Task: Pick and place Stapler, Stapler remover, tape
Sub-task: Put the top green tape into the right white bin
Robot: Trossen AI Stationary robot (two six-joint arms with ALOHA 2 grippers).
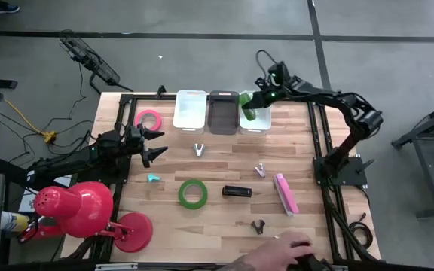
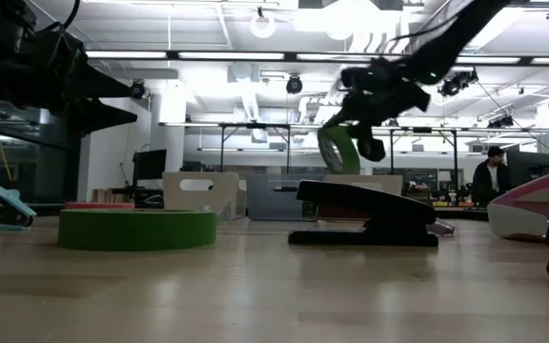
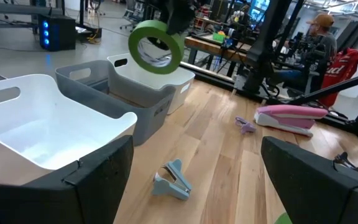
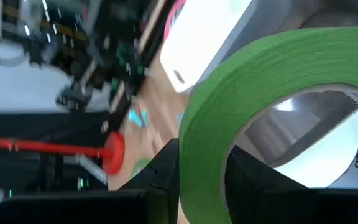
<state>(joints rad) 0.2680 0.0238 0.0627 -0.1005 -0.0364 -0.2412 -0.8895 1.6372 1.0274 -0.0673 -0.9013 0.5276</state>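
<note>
Green tape [image 4: 278,118] in right gripper [image 1: 252,105], seemingly clamped.

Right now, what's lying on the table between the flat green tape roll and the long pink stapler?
The high view shows one thing there: a small black stapler, lying on the wood between the flat green tape roll and the long pink stapler, touching neither.

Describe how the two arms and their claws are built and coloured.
Both arms are dark, slim and jointed. The right arm shows green indicator lights near its wrist, with black cable looping above. Each claw, left and right, has two dark fingers; the left's fingers look broad, flat and matte.
</note>
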